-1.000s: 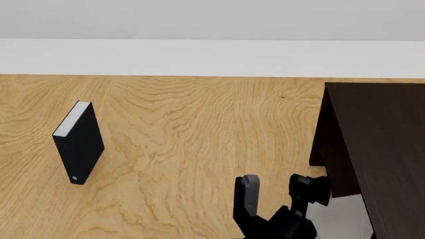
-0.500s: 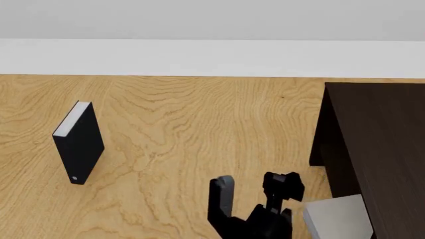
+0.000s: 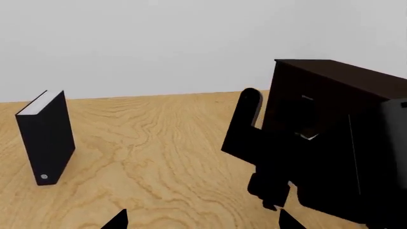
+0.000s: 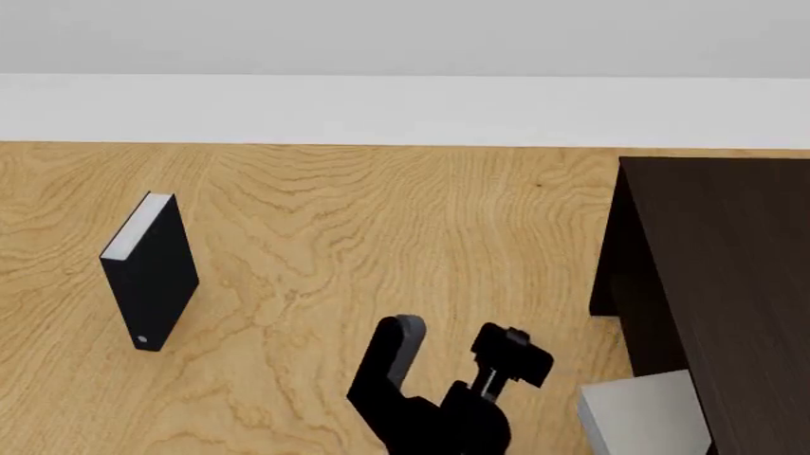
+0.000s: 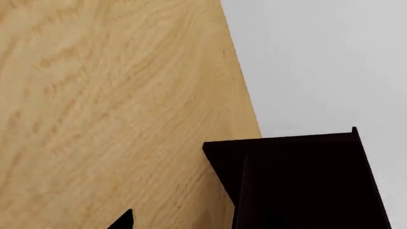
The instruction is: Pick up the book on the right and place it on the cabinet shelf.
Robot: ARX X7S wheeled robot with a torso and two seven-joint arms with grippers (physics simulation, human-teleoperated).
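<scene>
The light grey book (image 4: 639,414) lies flat at the dark cabinet's (image 4: 722,275) open side, partly under its top. The shelf board itself does not show. My right gripper (image 4: 458,351) is open and empty over the table, left of the book and apart from it. One of its fingers (image 3: 247,109) shows in the left wrist view in front of the cabinet (image 3: 330,95). My left gripper (image 3: 202,222) is open and empty low over the table; only its two tips show. In the right wrist view, one fingertip (image 5: 124,221) shows.
A thinner black book (image 4: 150,275) stands upright on the wooden table (image 4: 379,218) at the left; it also shows in the left wrist view (image 3: 45,136). A white wall runs behind the table. The cabinet's top corner shows in the right wrist view (image 5: 299,181).
My right gripper has drawn back to the left, away from the cabinet, open. The grey book, partly hidden behind it before, is now clear of it and stays at the cabinet.
</scene>
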